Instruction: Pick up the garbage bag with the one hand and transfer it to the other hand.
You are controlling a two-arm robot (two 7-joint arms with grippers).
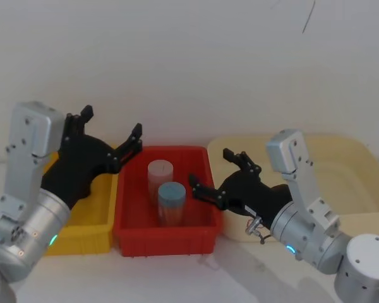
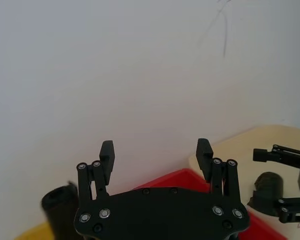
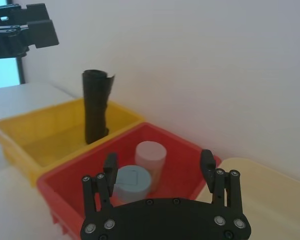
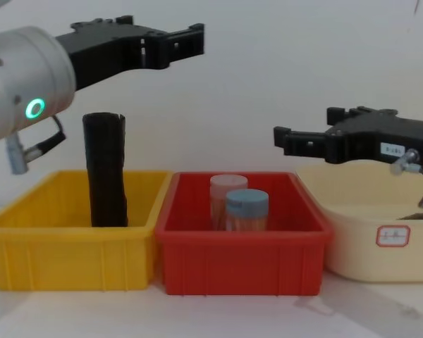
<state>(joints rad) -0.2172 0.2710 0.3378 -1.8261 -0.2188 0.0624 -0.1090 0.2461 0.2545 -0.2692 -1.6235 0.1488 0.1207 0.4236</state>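
In the left yellow bin (image 4: pixel 28 246) the garbage bag (image 4: pixel 104 169) stands upright, its top clear of the walls for you to grab. Left gripper (image 1: pixel 112 124) hangs above it, wide and empty. Right gripper (image 1: pixel 210 167), also wide, waits near the red bin (image 4: pixel 240 243) to receive

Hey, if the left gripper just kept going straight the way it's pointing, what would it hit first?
Probably just the white wall. The left gripper, open, is held high and points over a corner of the red bin with nothing between, though depth is hard to judge.
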